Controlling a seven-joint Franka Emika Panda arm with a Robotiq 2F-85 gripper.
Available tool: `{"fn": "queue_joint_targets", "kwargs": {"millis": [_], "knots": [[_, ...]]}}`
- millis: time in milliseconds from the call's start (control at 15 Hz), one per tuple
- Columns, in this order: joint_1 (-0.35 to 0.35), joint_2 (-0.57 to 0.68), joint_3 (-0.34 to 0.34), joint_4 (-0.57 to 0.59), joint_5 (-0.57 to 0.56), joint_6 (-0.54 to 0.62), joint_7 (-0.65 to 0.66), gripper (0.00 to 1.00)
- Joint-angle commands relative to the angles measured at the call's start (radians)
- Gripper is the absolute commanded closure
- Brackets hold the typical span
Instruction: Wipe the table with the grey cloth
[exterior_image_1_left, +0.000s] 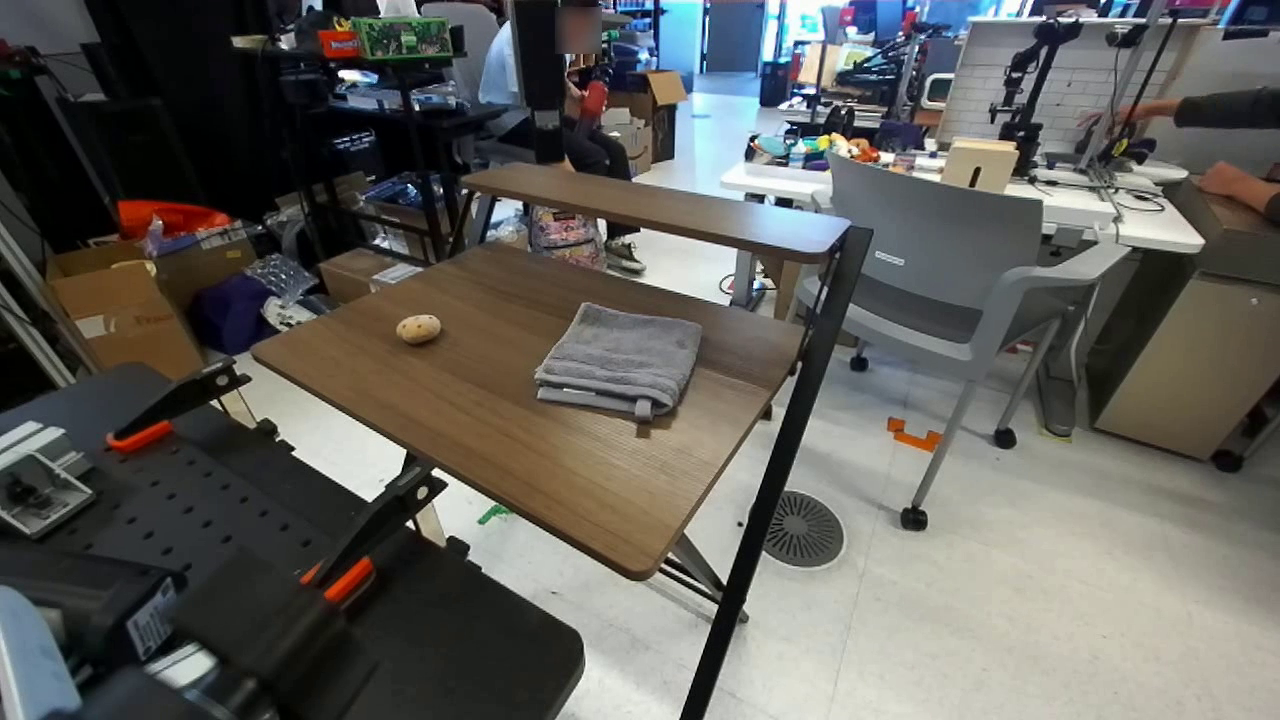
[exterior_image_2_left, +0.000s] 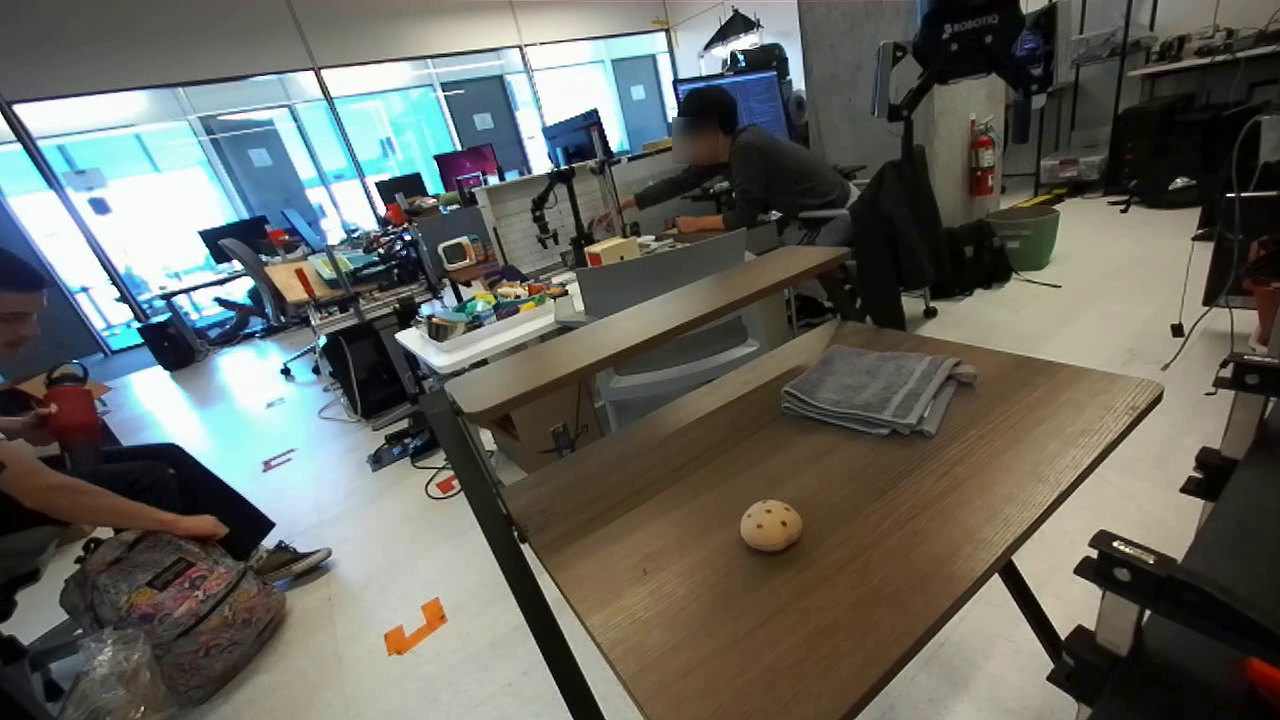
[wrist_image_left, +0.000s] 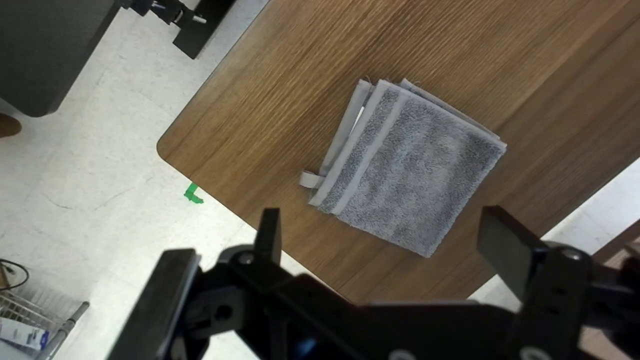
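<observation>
OK, brown table w/ grey cloth, nr chair & boxes; gripper wide, empty.

Shows matt, ridged wood grain across the brown rectangular table, dull metal down the straight black leg. Rough and looped on the folded grey terry cloth, smoother at the woven bands. Gleams on the smooth off-white floor. Dull, perhaps plastic, on the rounded spotted tan object.
</observation>
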Motion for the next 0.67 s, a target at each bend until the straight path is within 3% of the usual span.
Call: {"fn": "queue_joint_targets", "kwargs": {"millis": [0,200,600], "knots": [[0.023,0.026,-0.018,0.024,0.024,-0.014,-0.009,0.0],[0.059,0.175,-0.028,0.088,-0.02,0.106,0.127,0.0],[0.142,0.52,-0.086,0.265,0.005,0.211,0.305,0.0]]}}
